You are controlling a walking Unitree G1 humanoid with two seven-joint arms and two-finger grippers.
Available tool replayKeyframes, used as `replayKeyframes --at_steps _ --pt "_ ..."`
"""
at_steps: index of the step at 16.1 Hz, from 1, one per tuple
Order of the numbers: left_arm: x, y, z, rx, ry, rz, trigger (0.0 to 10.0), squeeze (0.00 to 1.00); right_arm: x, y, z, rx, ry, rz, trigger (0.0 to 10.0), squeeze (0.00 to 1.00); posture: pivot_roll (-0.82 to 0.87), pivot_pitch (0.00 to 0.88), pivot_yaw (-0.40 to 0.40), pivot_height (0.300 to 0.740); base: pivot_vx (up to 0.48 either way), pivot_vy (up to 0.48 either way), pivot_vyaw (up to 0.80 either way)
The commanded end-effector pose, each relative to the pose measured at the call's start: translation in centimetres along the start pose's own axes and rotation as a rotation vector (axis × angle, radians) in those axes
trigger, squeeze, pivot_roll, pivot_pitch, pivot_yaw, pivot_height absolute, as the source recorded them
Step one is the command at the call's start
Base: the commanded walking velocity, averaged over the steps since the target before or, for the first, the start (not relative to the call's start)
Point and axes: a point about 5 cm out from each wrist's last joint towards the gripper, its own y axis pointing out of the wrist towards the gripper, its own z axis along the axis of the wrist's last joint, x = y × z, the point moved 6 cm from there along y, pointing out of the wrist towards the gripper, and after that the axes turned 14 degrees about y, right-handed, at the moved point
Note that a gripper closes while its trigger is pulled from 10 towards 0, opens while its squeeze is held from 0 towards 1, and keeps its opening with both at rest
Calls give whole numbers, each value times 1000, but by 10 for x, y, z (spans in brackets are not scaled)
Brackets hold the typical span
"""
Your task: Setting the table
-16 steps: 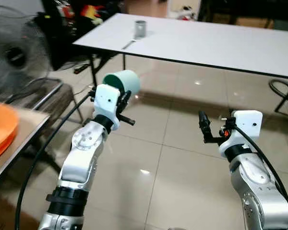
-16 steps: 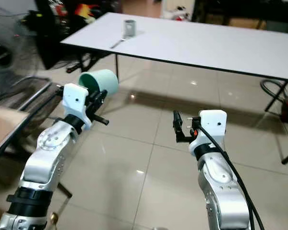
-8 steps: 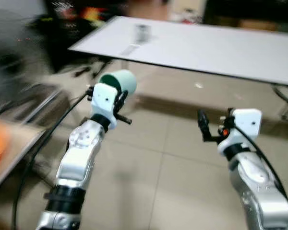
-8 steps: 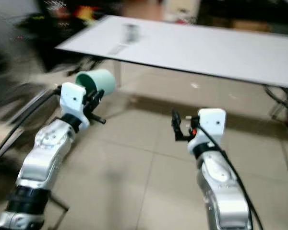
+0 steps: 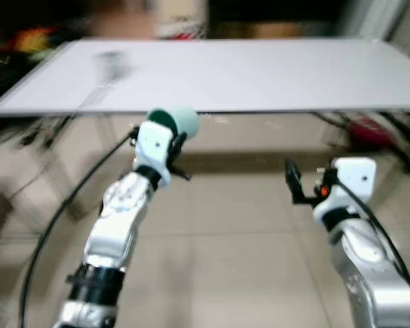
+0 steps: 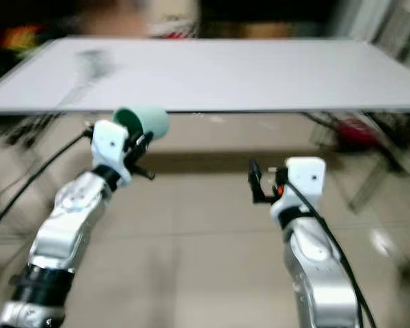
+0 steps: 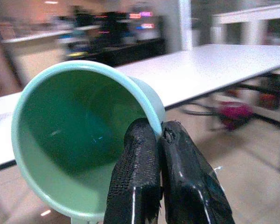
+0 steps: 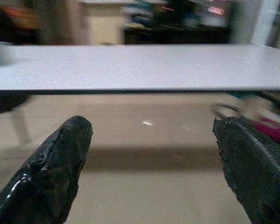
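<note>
My left gripper (image 5: 176, 140) is shut on the rim of a mint green cup (image 5: 176, 120), held tilted at chest height just short of the white table (image 5: 260, 75). In the left wrist view the two black fingers (image 7: 151, 158) pinch the cup's (image 7: 79, 135) rim. My right gripper (image 5: 290, 179) is raised beside it, open and empty, its fingers (image 8: 56, 158) spread wide toward the table (image 8: 140, 65). On the table's far left, a blurred metal cup (image 5: 113, 63) stands with a utensil (image 5: 94, 96) lying beside it.
The white table's near edge runs across the whole view, with tiled floor (image 5: 225, 225) below it. A red object (image 5: 369, 130) and dark table legs sit under the table's right side. Dark clutter (image 5: 20, 41) stands at the far left.
The view has swung to the right and now faces the table square-on, with strong blur. Both arms hold the same pose; the cup stays gripped.
</note>
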Motion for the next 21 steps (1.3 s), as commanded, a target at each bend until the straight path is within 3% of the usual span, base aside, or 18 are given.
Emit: replayKeyframes --at_steps 1,6,8,10,12,16,21 --pt "3 2 7 22 20 -16 10000 0 1 0 6 19 4 -4 10000 0 -124 0 30 740 386 0 -800" --pt "5 5 8 22 21 -19 10000 0 4 -3 7 21 7 -20 10000 0 -133 0 36 740 388 0 -679" --pt "2 6 6 12 21 0 10000 0 5 -3 9 31 -21 -19 10000 0 -133 0 34 740 390 0 0" --pt "-12 4 1 -8 13 72 10000 0 7 -1 13 52 -87 -32 10000 0 -129 0 26 740 390 0 0" --pt "-15 1 -2 -17 33 73 10000 0 2 0 14 49 -88 9 10000 0 -123 0 19 740 388 0 0" --pt "-20 1 -2 -20 45 92 10000 0 -8 2 13 45 -115 55 10000 0 -116 0 13 740 395 0 400" --pt "-18 2 0 -11 40 79 10000 0 -7 1 12 49 -103 56 10000 0 -120 0 14 740 395 0 160"
